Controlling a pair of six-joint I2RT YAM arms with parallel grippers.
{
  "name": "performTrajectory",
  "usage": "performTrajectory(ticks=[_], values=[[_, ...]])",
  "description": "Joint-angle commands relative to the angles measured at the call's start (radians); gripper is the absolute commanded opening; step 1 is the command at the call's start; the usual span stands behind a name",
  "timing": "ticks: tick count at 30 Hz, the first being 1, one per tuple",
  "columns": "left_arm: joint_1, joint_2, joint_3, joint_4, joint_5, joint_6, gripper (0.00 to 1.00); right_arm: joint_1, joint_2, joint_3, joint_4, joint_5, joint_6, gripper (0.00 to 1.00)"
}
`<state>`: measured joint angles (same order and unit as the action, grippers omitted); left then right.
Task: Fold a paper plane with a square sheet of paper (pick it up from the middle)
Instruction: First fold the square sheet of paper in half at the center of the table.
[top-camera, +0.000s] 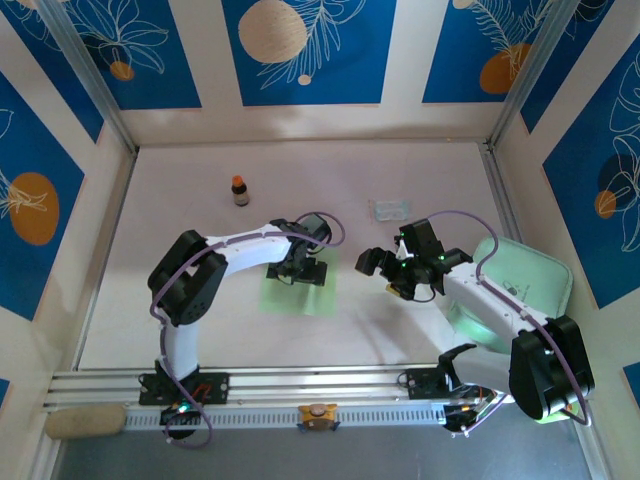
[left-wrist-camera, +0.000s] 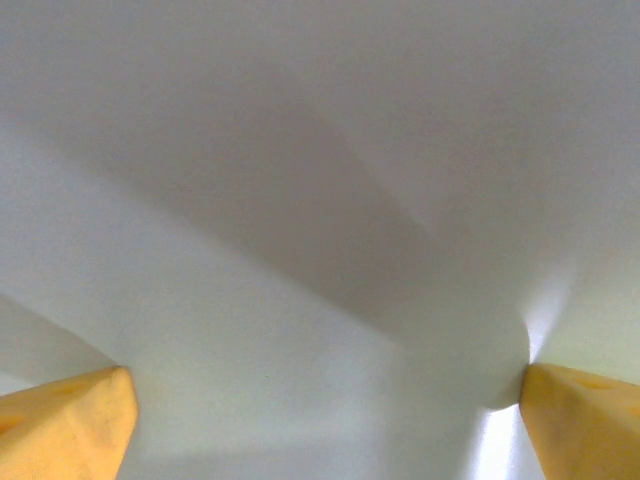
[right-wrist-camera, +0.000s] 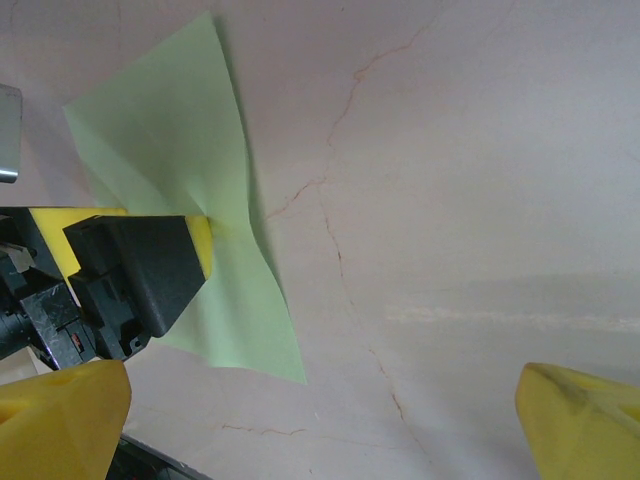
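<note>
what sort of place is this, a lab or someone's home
Probably a lab robot test cell: a white left arm and right arm bolted to a grooved aluminium rail, a pale table boxed in by blue leaf-printed wall panels, holding a pale green square paper sheet.

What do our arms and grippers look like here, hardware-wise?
The left arm and right arm match: white link shells, black joint housings, a purple cable looping along each. The left gripper and right gripper: black bodies, yellow finger pads.
</note>
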<state>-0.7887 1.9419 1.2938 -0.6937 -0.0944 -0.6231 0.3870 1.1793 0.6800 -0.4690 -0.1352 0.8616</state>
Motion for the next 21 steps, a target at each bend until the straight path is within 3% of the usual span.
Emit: performTrajectory(ticks=[1,21], values=[[-0.008,0.051,-0.049,0.02,0.068,-0.012,0.95,0.006,-0.004,0.023,-0.023,-0.011,0.015,0.99],[-0.01,-0.004,-0.062,0.044,0.041,-0.015,0.9,0.007,0.017,0.029,-0.01,-0.015,0.013,0.99]])
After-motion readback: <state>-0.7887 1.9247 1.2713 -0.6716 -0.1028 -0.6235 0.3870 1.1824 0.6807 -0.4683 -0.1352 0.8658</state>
